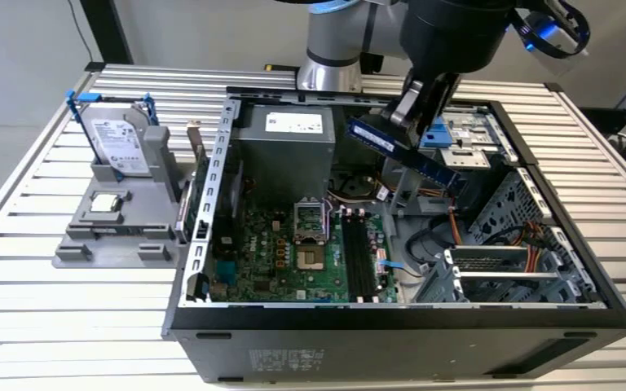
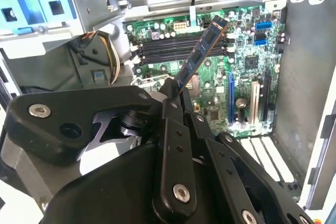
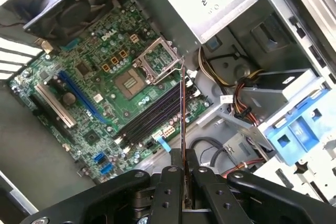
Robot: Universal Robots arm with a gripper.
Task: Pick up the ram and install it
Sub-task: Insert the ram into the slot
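Note:
My gripper (image 1: 411, 120) hangs over the open computer case (image 1: 400, 314), shut on the middle of the ram (image 1: 403, 151), a long thin stick with dark chips. The stick slants in the air above the motherboard (image 1: 291, 261), clear of the black memory slots (image 1: 359, 261). In the second wrist view the ram (image 2: 202, 56) sticks out of the gripper (image 2: 173, 92) towards the slots (image 2: 173, 48). The first wrist view has the ram (image 3: 182, 114) edge-on between the fingers (image 3: 173, 182), with the slots (image 3: 149, 119) below it.
A silver hard drive (image 1: 117, 140) stands in a grey holder on the exterior view's left, with a small square processor chip (image 1: 104, 203) below it. Inside the case are the grey power supply (image 1: 286, 138), a blue drive bracket (image 1: 443, 134), cables (image 1: 438, 244) and the empty processor socket (image 1: 310, 220).

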